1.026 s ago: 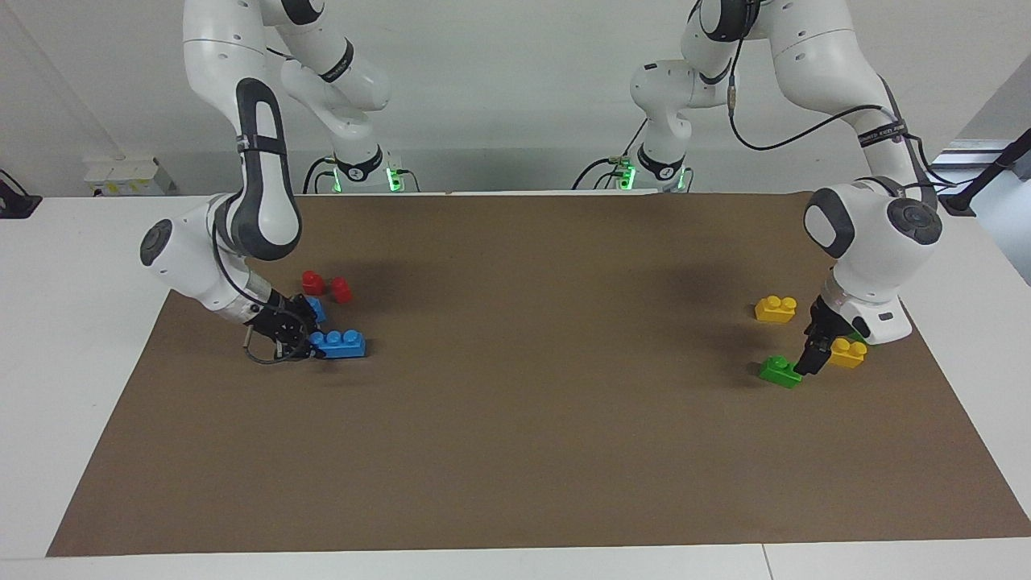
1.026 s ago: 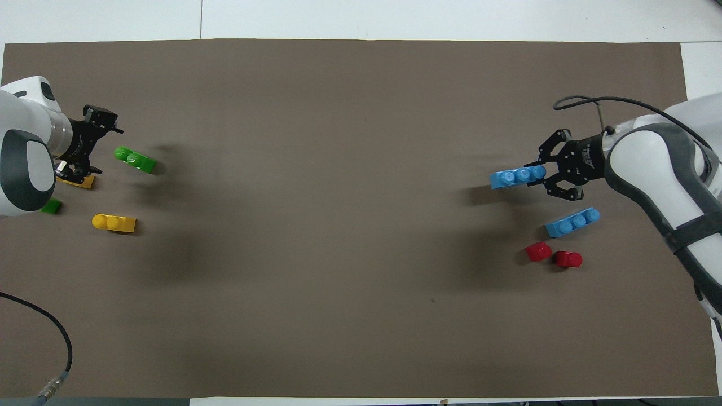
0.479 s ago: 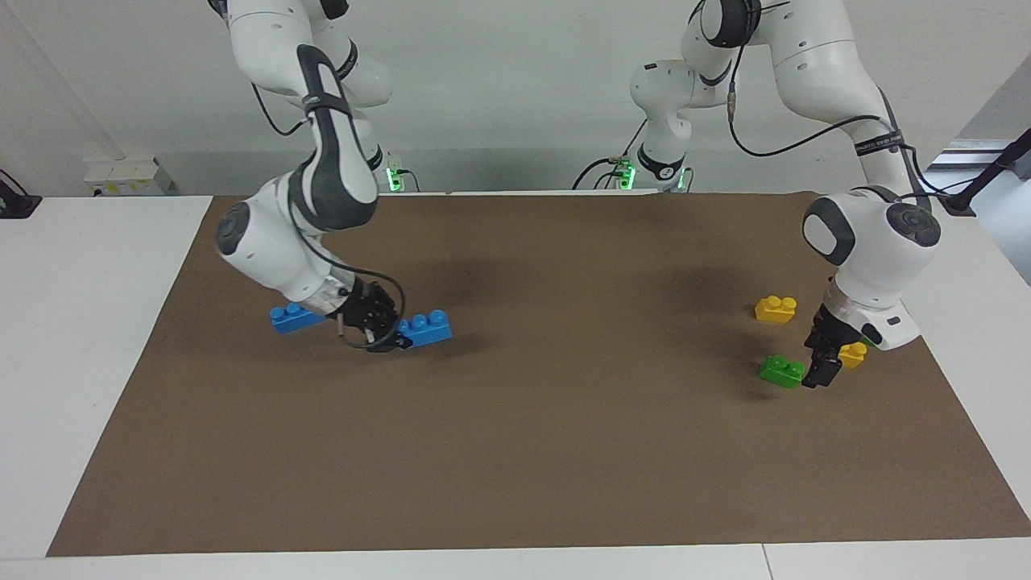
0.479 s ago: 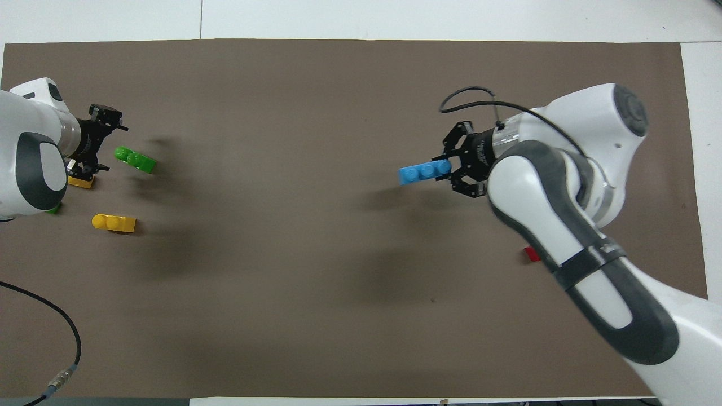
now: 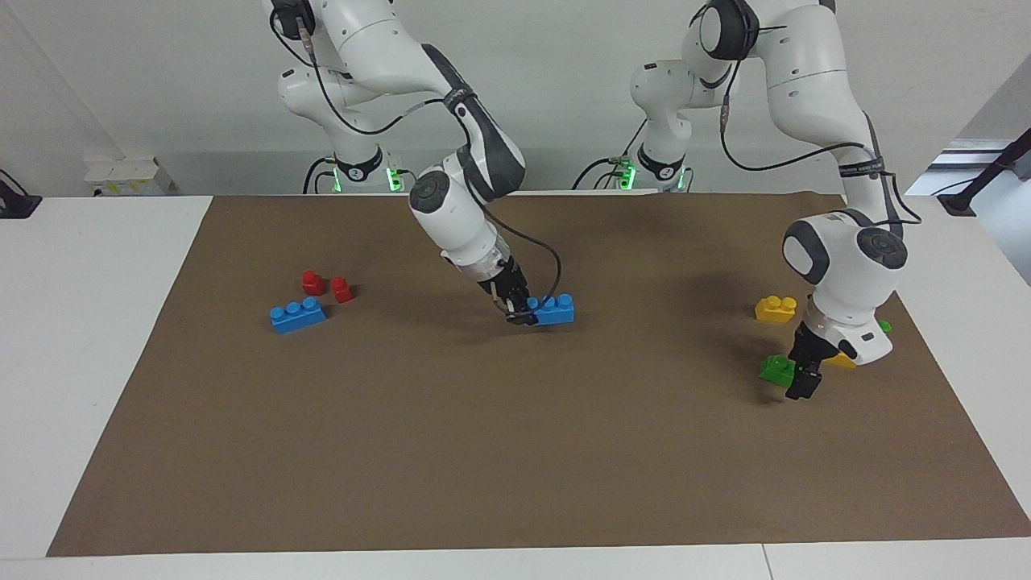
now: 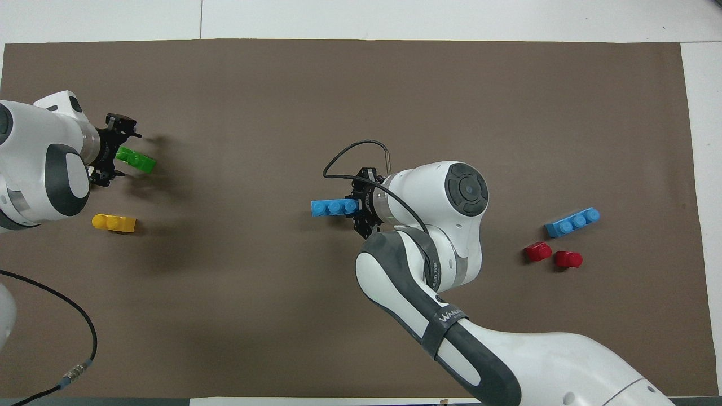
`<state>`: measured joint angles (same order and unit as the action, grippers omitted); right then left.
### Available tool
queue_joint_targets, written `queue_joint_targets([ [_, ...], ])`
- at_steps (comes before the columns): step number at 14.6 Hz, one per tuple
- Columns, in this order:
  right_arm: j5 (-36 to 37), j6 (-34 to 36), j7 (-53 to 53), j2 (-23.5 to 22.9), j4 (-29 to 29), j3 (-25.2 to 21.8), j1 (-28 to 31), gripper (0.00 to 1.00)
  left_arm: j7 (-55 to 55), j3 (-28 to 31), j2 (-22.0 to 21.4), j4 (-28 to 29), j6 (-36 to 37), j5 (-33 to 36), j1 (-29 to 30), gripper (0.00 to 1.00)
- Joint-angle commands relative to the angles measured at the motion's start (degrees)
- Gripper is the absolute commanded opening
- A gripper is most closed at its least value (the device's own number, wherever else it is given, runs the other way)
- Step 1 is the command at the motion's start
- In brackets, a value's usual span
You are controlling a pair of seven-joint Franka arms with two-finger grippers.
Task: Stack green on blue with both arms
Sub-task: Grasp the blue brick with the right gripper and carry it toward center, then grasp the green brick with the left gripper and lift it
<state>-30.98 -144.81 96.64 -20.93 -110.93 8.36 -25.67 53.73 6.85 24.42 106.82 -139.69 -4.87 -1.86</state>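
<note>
Since a second ago our right gripper (image 5: pixel 523 314) has swung from the right arm's end of the table to over the middle of the brown mat (image 5: pixel 515 451), carrying the blue brick (image 5: pixel 554 311) clamped by one end between its fingertips, studs up and roughly level; in the facing view the brick hangs low, and we cannot tell whether it touches the mat; our left gripper (image 5: pixel 803 385) has shifted only slightly, and now stands fingers apart about one end of the green brick (image 5: pixel 777 370), which lies on the mat toward the left arm's end; whether the fingers touch it we cannot say; the second blue brick (image 5: pixel 297 315) lies on the mat toward the right arm's end, with two red pieces (image 5: pixel 326 285) just beside it, nearer the robots; a yellow brick (image 5: pixel 776 308) lies near the green brick, nearer the robots; another yellow brick (image 5: pixel 840 360) and a second green brick (image 5: pixel 884 326) peek out from under our left arm's wrist.
</note>
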Motion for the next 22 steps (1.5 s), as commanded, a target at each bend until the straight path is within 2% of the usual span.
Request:
queue_joint_targets([
  [1, -1.28, -2.48, 2.22, -1.56, -0.16, -0.27, -1.4, 0.0, 0.41, 0.62, -0.86, 0.75, 1.26, -1.63, -0.77, 0.97],
  [3, -1.28, -3.89, 3.02, -2.53, -0.42, -0.36, -1.58, 0.0, 0.41, 0.62, -0.86, 0.58, 1.35, -1.72, -0.77, 0.89],
  [5, -1.19, -4.77, 2.94, -3.06, -0.86, -0.27, -1.67, 0.0, 0.41, 0.62, -0.78, -0.03, 2.14, -1.63, -0.69, 0.74],
  [6, -1.28, -5.04, 2.94, -3.33, -0.86, -0.27, -1.67, 0.0, 0.41, 0.62, -0.78, -0.47, 2.14, -1.72, -0.69, 0.64],
  [7, -1.28, -5.13, 2.94, -3.5, -1.04, -0.27, -1.67, 0.0, 0.41, 0.71, -0.78, -0.74, 2.22, -1.63, -0.51, 0.42],
  [8, -1.28, -5.3, 2.94, -3.59, -1.3, -0.27, -1.67, 0.0, 0.41, 0.71, -0.69, -1.09, 2.23, -1.63, -0.42, 0.33],
  [10, -1.28, -5.83, 2.94, -3.5, -2.09, -0.27, -1.67, 0.0, 0.41, 0.71, -0.6, -1.27, 2.05, -1.55, -0.51, 0.07],
  [11, -1.28, -5.83, 3.02, -3.5, -2.27, -0.27, -1.67, 0.0, 0.32, 0.71, -0.6, -1.7, 2.14, -1.55, -0.68, 0.0],
  [14, -1.28, -6.97, 3.11, -3.42, -2.71, -0.27, -1.67, 0.0, 0.59, 0.71, -0.86, -2.06, 3.53, -1.55, -2.26, 0.0],
  [17, -1.28, -7.15, 3.11, -3.42, -3.06, -0.27, -1.67, 0.0, 4.52, 0.45, -4.97, -1.97, 11.77, -1.63, -3.76, 0.0],
  [22, -1.19, -8.29, 2.94, -3.42, -3.68, -0.27, -1.67, 0.0, 27.78, 0.62, -11.67, -1.27, 21.99, -1.63, -11.48, 0.0],
])
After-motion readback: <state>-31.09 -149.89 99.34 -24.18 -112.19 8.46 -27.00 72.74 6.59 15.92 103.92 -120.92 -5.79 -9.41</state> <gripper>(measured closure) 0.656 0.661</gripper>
